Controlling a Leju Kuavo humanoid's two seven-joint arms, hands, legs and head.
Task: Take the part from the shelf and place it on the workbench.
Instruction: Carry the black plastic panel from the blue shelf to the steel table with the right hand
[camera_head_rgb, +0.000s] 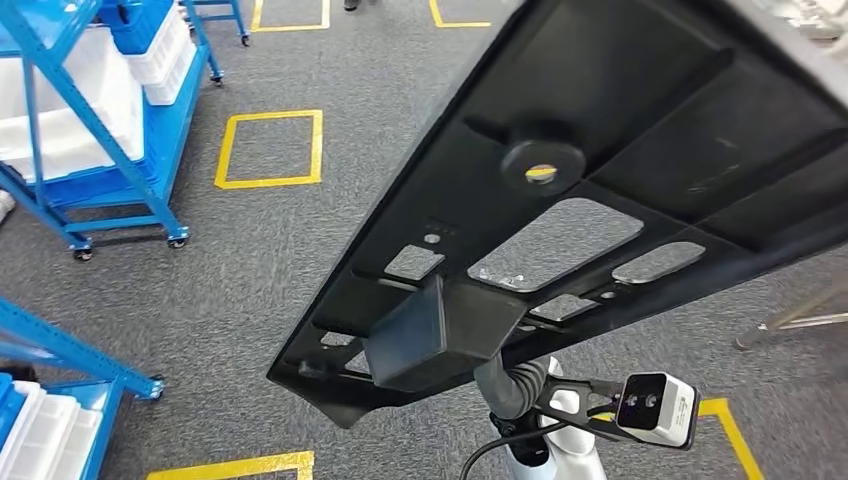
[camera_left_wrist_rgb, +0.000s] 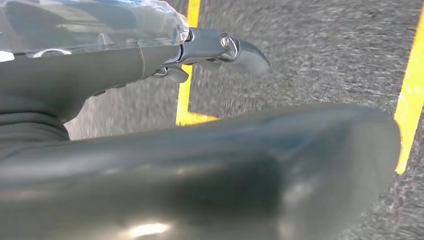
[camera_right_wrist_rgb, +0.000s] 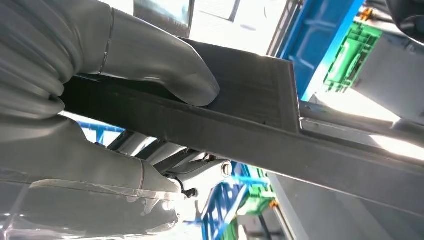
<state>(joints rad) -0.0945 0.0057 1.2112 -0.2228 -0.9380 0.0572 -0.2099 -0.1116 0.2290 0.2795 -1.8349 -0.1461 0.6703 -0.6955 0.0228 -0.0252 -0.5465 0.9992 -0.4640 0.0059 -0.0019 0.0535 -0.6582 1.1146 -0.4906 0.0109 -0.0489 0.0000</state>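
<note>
Item record, head view, read left to right. At 9 to 11 o'clock: blue wheeled shelf rack (camera_head_rgb: 110, 190) stocked with white bins (camera_head_rgb: 60, 110); its upper part is cut off by the frame edge. At 7 o'clock: a second blue rack (camera_head_rgb: 70, 360) with white bins, partly cut off. At 11 o'clock, on the grey carpet floor (camera_head_rgb: 250, 270): yellow tape square (camera_head_rgb: 270, 148); further yellow markings are cut off along the upper and lower edges. From centre to 2 o'clock: the part (camera_head_rgb: 600, 180), a large flat black moulded panel with cut-outs and a round boss, carried tilted above the floor; its far end runs out of frame. No brand, label or legible writing is made out on it. At 5 o'clock: the wrist camera unit (camera_head_rgb: 655, 408) on its bracket. Right hand (camera_right_wrist_rgb: 100, 90): clamped on the part's edge, thumb pressed on one face, fingers wrapped beneath. Left hand (camera_left_wrist_rgb: 150, 65): empty, fingers (camera_left_wrist_rgb: 220, 47) extended over blurred floor and yellow tape; a dark blurred rounded mass in the foreground cannot be identified.
</note>
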